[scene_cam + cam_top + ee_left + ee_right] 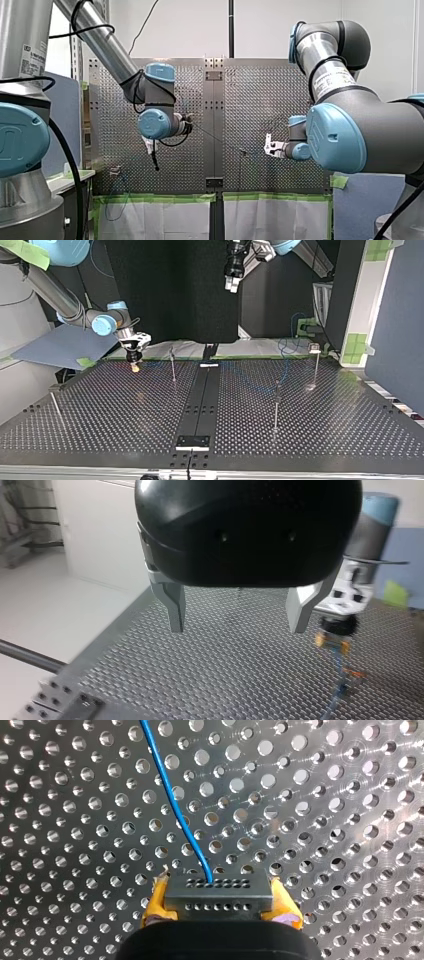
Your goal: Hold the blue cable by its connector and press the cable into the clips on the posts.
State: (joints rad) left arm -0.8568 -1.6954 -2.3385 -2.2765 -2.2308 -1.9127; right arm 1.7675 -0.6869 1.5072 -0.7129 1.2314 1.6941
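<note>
Green tape (150,198) along white sheeting (150,221) at the perforated table's (260,100) edge.

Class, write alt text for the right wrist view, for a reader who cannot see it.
My right gripper clamps a grey connector between its yellow pads. A blue cable leaves the connector and runs ahead over the perforated table.

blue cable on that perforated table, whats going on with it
My right arm's yellow-padded tool is shut on the small grey metal connector of the thin blue cable, low over the perforated metal table near a thin upright metal post. My left arm's metal-fingered tool hangs open and empty, higher up. Whether the cable is fixed to any post yet I cannot tell.
</note>
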